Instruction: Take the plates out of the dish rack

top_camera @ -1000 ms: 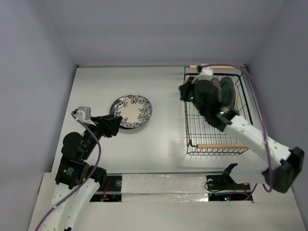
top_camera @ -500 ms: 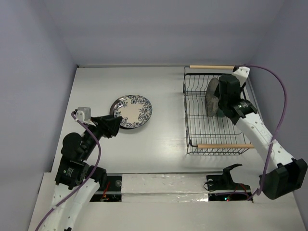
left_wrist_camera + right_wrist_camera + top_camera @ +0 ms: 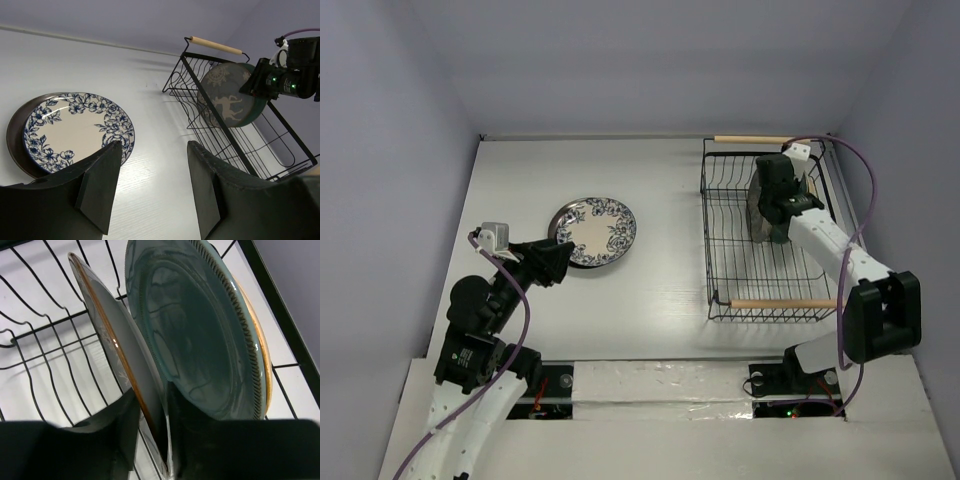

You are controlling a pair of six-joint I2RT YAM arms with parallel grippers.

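The black wire dish rack (image 3: 712, 262) stands at the right. The dark deer plate (image 3: 760, 205) stands upright in it, with the teal plate (image 3: 200, 335) close behind and the tan plate's rim (image 3: 266, 375) behind that. My right gripper (image 3: 772, 208) reaches down from above, and its fingers clamp the deer plate's rim (image 3: 107, 335), one finger on each face. The white and blue floral plate (image 3: 593, 231) lies on a dark plate on the table at the left. My left gripper (image 3: 558, 262) hovers open and empty just in front of it, and it also shows in the left wrist view (image 3: 154, 150).
The rack has wooden rod handles at its far end (image 3: 760, 139) and near end (image 3: 782, 303). Walls close the table at the back and on both sides. The right arm's purple cable (image 3: 860, 190) loops over the rack's right side.
The right arm swung from the rack's left side to its right side, and its gripper came down onto the deer plate's rim. The left arm and floral plate have not moved.
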